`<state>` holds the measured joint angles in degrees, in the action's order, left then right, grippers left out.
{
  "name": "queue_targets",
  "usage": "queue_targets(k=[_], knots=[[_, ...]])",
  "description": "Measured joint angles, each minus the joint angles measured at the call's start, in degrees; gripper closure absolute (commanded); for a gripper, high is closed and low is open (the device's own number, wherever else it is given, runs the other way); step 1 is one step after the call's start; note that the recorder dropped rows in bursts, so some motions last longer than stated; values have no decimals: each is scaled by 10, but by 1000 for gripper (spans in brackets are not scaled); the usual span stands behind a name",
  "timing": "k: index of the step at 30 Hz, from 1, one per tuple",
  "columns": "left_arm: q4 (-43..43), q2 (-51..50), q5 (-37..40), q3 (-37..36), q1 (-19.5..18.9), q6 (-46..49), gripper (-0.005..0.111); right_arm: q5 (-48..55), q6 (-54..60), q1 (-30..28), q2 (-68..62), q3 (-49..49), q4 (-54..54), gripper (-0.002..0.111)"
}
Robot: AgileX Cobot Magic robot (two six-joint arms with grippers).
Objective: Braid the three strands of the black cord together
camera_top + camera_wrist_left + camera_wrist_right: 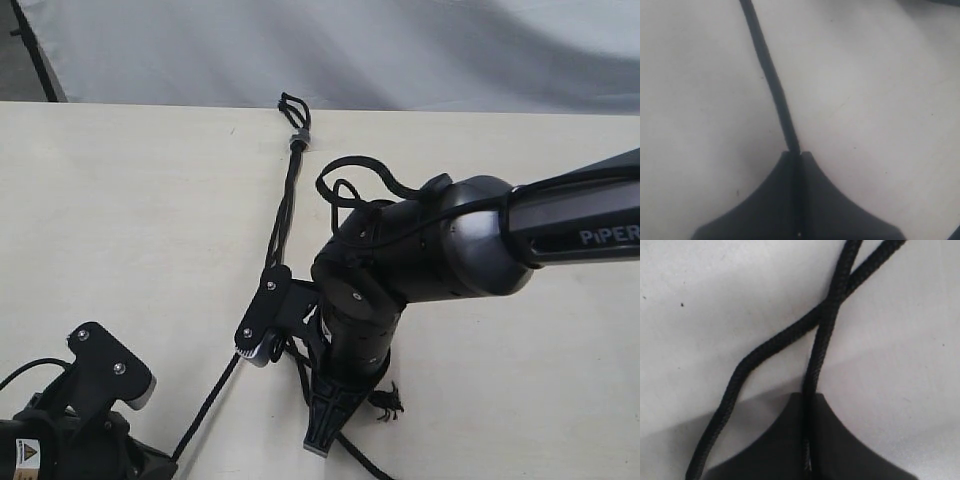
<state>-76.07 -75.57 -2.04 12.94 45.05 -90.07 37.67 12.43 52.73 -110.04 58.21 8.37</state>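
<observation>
On the tabletop: the black cord (292,180) is laid lengthwise across the pale tabletop (120,220). Its short loops (291,103) and grey band (298,138) are at the far edge, and the three strands (277,240) are led down toward the arms.
Left end effector (795,157): clenched on one strand (772,80), which is pinched at the fingertips and drawn out straight.
Right end effector (807,399): clenched on a second strand (821,345). Another strand (765,347) is crossed with it just beyond the tips; whether that is the left-held one cannot be told.
Frayed tip (388,403): seen lying just beside the right end effector.
Step in hand: judged to be a crossing partway through the braid, since the strands run close together below the band and are spread apart lower down.
Next move: the held strand probably has to be carried across its neighbour and set down, with tension kept from the other side so the crossing is not loosened. A regrasp of the free strand is then called for.
Materials: the cord is thin, limp and woven, with a ribbed matte surface. The fingers are smooth, hard and wedge-shaped, and the tabletop is flat, pale and faintly speckled.
</observation>
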Motion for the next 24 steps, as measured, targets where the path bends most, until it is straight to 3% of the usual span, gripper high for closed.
queue_targets(k=[11,19,22,24], knots=[[0,0,7,0,0,0,103,0,0,0,0,0,0,109],[0,0,16,0,0,0,42,1,0,0,0,0,0,106],[0,0,16,0,0,0,27,2,-1,0,0,0,0,89],[0,4,20,2,0,0,23,7,-5,0,1,0,0,69]])
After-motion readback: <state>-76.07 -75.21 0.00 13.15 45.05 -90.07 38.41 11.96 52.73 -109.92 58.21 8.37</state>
